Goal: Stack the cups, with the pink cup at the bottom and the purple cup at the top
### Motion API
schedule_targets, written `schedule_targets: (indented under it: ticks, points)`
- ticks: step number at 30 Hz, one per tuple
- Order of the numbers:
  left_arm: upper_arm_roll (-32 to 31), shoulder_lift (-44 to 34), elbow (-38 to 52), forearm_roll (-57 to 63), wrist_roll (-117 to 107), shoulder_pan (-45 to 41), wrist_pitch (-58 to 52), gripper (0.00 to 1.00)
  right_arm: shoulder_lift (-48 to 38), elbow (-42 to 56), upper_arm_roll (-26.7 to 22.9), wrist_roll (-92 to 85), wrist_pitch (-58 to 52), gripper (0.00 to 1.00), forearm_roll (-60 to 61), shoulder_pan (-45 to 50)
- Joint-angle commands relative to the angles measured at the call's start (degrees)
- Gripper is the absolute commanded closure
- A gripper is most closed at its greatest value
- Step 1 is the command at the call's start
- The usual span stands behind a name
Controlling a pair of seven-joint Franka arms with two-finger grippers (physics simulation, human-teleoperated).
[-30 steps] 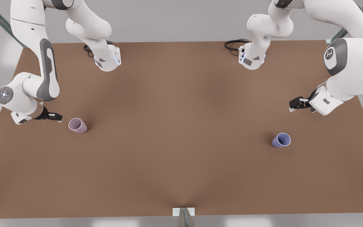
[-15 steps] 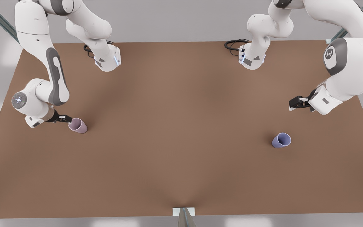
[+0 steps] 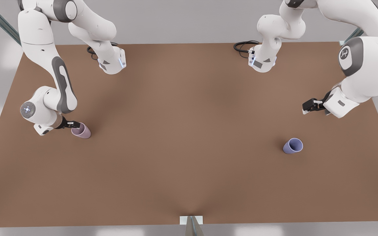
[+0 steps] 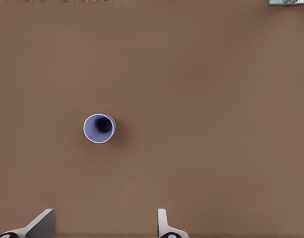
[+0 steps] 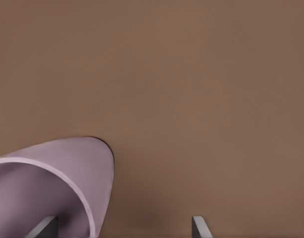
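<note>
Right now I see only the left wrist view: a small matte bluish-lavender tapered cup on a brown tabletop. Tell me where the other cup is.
Observer: The small matte dusty-pink tapered cup stands upright near the front view's left side of the brown table, far from the lavender cup.
Operator: Report the right pincer.
Observer: The right pincer is open, straddling the pink cup's wall, one finger inside the mouth.
Operator: Place my own pincer.
Observer: The left pincer hangs behind the lavender cup, apart from it, toward the front view's right.
</note>
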Motion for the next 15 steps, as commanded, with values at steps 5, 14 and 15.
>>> schedule_targets:
  ticks: [5, 14, 15]
  points:
    - [0.03, 0.19, -0.06, 0.02, -0.11, -0.02, -0.28, 0.0, 0.64, 0.1, -0.01, -1.75, 0.11, 0.04, 0.35, 0.16]
    - [0.03, 0.11, -0.06, 0.02, -0.02, -0.02, -0.46, 0.0, 0.46, 0.19, -0.01, -1.13, -0.68, 0.71, 0.44, 1.3]
    - [0.03, 0.19, -0.06, 0.02, -0.02, -0.02, -0.37, 0.0, 0.46, 0.19, -0.01, -1.13, -0.68, 0.75, 0.44, 1.3]
